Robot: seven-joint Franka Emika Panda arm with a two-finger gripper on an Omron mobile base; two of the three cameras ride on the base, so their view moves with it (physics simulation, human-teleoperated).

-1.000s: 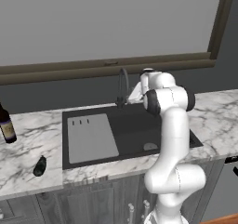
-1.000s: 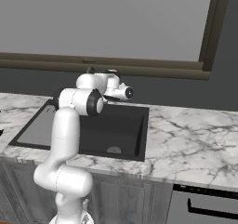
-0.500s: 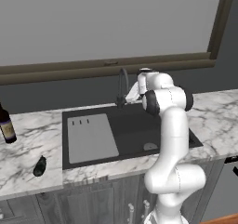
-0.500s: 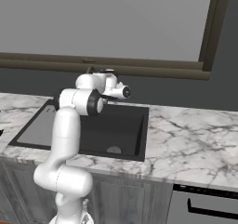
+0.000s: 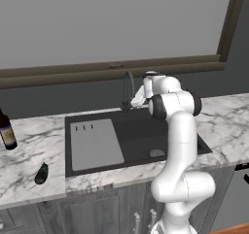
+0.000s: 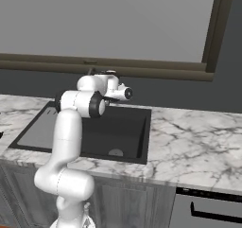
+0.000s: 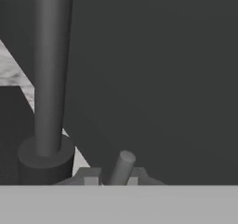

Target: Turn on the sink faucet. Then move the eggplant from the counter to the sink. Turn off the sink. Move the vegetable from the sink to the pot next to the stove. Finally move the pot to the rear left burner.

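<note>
The claw [image 7: 110,181] is sitting clamped on the faucet handle [image 7: 120,167] at the bottom of the hand view, a stiff little lever probably best gripped near its tip.

Dark eggplant [image 5: 41,174] lying on counter [image 5: 24,179].

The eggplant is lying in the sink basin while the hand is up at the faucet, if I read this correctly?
Not quite: the eggplant lies on the marble counter, left of the sink, as the left base view shows. The hand is indeed at the faucet.
</note>
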